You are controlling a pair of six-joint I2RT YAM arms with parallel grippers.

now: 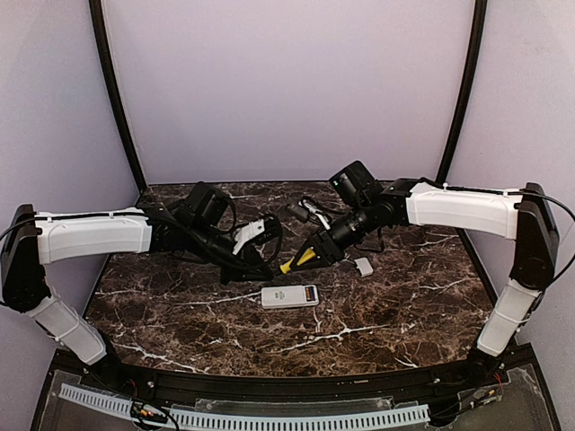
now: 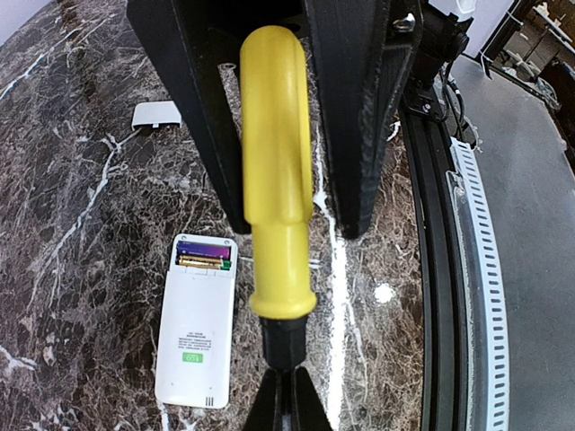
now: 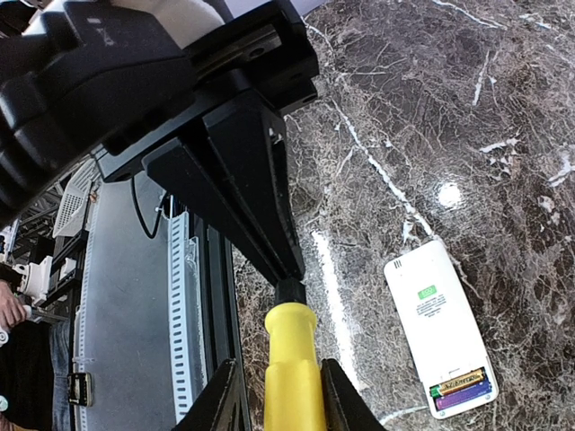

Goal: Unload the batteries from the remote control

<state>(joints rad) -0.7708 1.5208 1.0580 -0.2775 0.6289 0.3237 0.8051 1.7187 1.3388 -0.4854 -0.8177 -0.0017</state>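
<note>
The left tool (image 2: 283, 384) clenches the screwdriver (image 2: 277, 180) shaft. The right tool (image 3: 289, 397) straddles its handle, grip unclear. The batteries (image 2: 202, 257) sit in the remote control (image 2: 196, 337).

Both arms look alike from here: the left arm (image 1: 94, 235) and the right arm (image 1: 463, 208) each wear a long, boxy white shell on the upper link, a second rounded white sleeve (image 1: 508, 314) lower down, and chunky black housings at the joints. Thin black cables (image 1: 555, 199) run along the tops of the white shells and hang in loose loops near the wrists. Each wrist carries a squat black camera block (image 1: 355, 182). The left hand (image 2: 286, 395) and right hand (image 3: 287, 400) are matte black plastic, their fingers (image 3: 243, 197) thick flat-sided wedges tapering to narrow tips, with a small silver screw (image 2: 404, 22) in one finger's side
</note>
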